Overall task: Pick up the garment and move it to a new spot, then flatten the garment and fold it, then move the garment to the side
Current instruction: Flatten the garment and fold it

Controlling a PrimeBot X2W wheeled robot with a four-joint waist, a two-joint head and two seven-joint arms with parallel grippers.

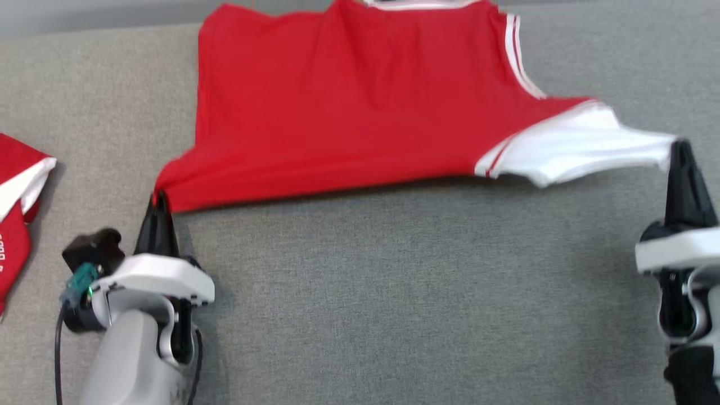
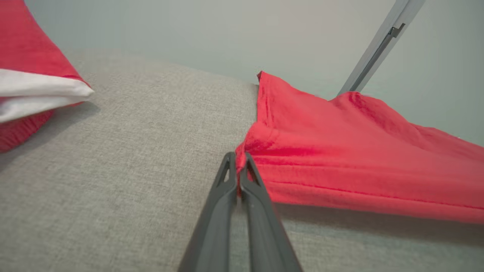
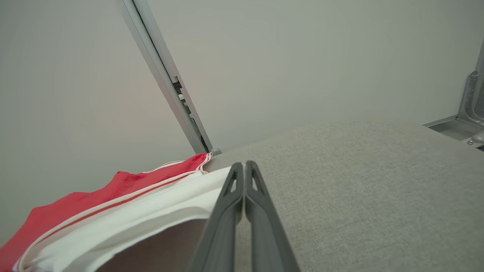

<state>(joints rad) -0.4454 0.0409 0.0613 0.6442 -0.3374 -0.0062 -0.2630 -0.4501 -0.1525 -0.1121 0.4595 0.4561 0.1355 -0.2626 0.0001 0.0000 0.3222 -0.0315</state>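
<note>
Both my claws are pressed together, each pinching a corner of the red jersey (image 1: 349,101). My left claw (image 1: 159,205) has the red hem corner between its tips, seen close in the left wrist view, where the cloth bunches right at the left claw (image 2: 238,160). My right claw (image 1: 679,149) holds the end of the white panel, and in the right wrist view the white cloth runs up to the tips of the right claw (image 3: 244,168). What matters for the coming move is how the jersey lies from me. From my left claw, the body of it lies toward 2 o'clock, and from my right claw between 9 and 10 o'clock, spread over the grey desk (image 1: 394,292) up to the far edge. The edge I hold runs across from 9 o'clock to 3 o'clock between the claws, drawn fairly taut and casting a shadow beneath, so I judge it lifted a little off the desk. That edge is not square to me: my right claw sits further toward 12 than my left, so the line slants. The jersey's long axis runs side to side, and each arm has its own end, neither one nearer the middle. I reckon this is the flattening step, and a pull toward 6 o'clock would need both claws to travel together, or the slant will stay in the cloth. A second red and white garment (image 1: 14,225) lies at 9 o'clock of my left claw, apart from the jersey.
</note>
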